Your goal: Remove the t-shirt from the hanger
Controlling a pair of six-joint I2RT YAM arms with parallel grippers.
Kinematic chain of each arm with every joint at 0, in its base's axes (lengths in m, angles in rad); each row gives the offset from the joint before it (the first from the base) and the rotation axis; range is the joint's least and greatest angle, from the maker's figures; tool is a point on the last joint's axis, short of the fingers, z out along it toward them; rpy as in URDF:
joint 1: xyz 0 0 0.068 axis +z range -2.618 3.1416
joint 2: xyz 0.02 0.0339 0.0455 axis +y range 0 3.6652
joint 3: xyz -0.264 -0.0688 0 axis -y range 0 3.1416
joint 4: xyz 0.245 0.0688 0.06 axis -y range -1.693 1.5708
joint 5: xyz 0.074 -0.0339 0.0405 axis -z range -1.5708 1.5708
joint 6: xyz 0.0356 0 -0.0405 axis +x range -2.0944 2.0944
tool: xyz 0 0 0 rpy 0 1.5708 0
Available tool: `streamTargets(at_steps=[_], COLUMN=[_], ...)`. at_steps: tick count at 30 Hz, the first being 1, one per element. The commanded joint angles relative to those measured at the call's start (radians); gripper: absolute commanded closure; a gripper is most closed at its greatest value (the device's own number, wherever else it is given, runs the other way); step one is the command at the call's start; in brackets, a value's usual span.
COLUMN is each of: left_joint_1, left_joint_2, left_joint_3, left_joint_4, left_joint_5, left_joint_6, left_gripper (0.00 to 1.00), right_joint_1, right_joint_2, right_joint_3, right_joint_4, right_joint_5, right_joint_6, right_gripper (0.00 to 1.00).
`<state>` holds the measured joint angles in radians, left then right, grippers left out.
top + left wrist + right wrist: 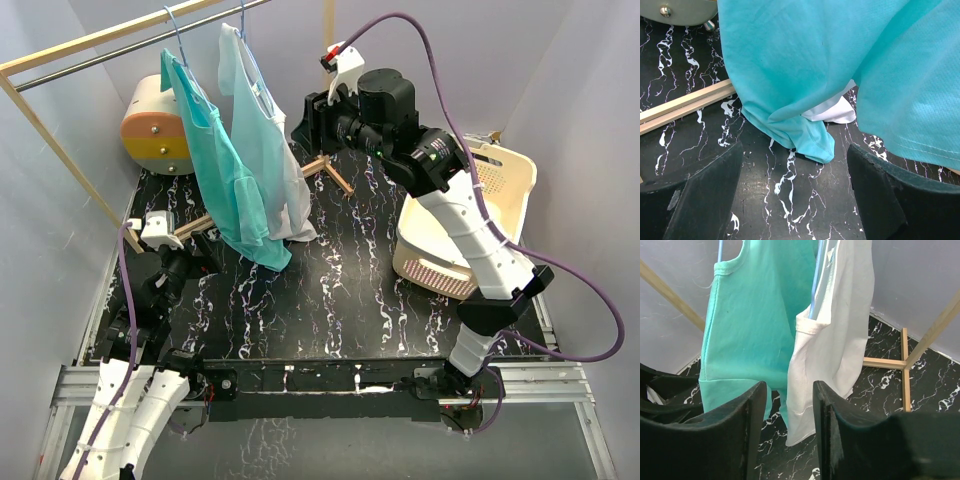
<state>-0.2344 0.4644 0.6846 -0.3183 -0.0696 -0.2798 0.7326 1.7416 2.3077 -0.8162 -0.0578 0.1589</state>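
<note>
A teal t-shirt [225, 175] hangs on a blue hanger [176, 35] from the rail, its hem draped onto the black marbled table. A white garment [262, 130] hangs beside it on a second blue hanger [815, 285]. My left gripper [192, 262] is low at the left, open and empty, with the teal hem [810, 142] just beyond its fingertips [715, 185]. My right gripper [303, 125] is raised to the right of the white garment, open and empty. In the right wrist view it [789, 405] faces the white garment [840, 335] and the teal shirt [755, 325].
The wooden rail [100, 40] and a metal rod run across the back left. Wooden rack feet lie on the table [335, 172] and show in the left wrist view [685, 105]. A cream and orange round object [155, 125] stands behind the shirts. A white basket [505, 185] is at the right.
</note>
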Motion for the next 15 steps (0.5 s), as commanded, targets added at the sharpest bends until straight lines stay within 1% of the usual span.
streamTargets(at_steps=[1, 3, 5, 14, 15], left_joint_1=[-0.001, 0.000, 0.000, -0.001, -0.001], left_joint_2=[-0.006, -0.007, -0.007, 0.001, 0.003], left_joint_3=[0.006, 0.006, 0.007, 0.005, 0.005], left_joint_4=[-0.001, -0.004, -0.004, -0.005, -0.005], left_joint_5=[0.010, 0.006, 0.003, 0.003, 0.002], left_joint_6=[0.010, 0.010, 0.008, 0.008, 0.008], left_gripper=[0.18, 0.18, 0.18, 0.18, 0.18], right_joint_1=[-0.003, -0.003, -0.003, -0.002, -0.004], right_joint_2=[-0.035, -0.056, -0.052, -0.002, 0.030], right_joint_3=[0.014, -0.020, -0.013, 0.021, 0.029], right_joint_4=[0.068, 0.107, 0.107, 0.094, 0.095], right_joint_5=[-0.002, -0.009, 0.009, 0.075, 0.081], right_joint_6=[-0.013, -0.017, -0.023, -0.032, -0.035], right_gripper=[0.53, 0.50, 0.50, 0.50, 0.50])
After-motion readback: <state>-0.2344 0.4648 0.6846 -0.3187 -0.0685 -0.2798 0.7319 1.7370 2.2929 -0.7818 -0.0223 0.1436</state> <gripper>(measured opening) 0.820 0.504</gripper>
